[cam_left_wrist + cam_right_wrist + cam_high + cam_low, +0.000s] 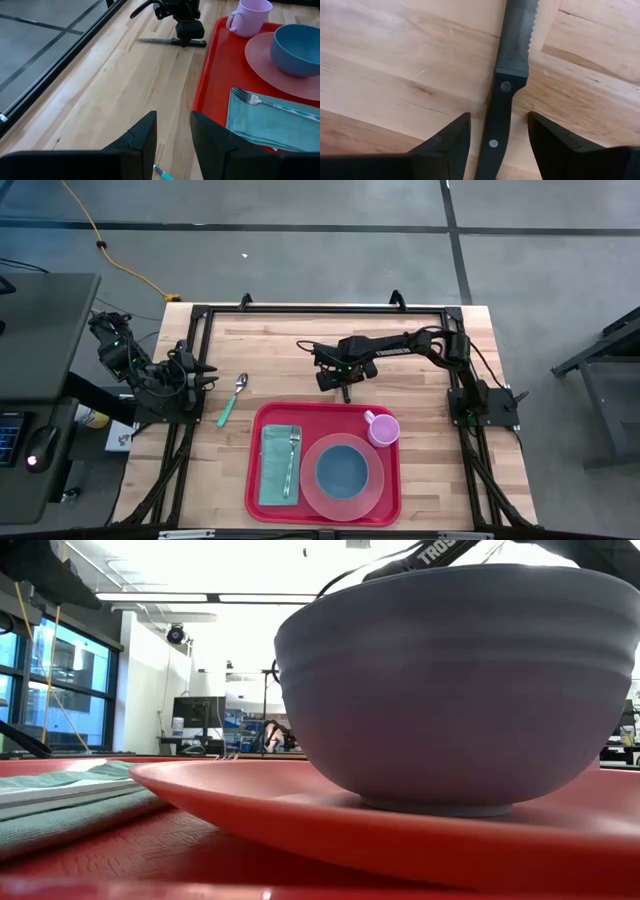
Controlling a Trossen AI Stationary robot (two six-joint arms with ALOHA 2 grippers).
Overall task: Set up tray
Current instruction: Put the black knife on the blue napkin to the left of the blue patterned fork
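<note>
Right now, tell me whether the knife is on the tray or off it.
Off: knife lies flat on bare wood between the right gripper's open fingers, outside the tray.

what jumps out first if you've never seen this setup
The big red tray at the table's near edge, already holding a pink plate with a blue bowl, a pink mug and a fork on a teal napkin. Just beyond it, the right gripper straddles a black-handled knife lying on the bare wood, fingers either side of the handle.
</note>
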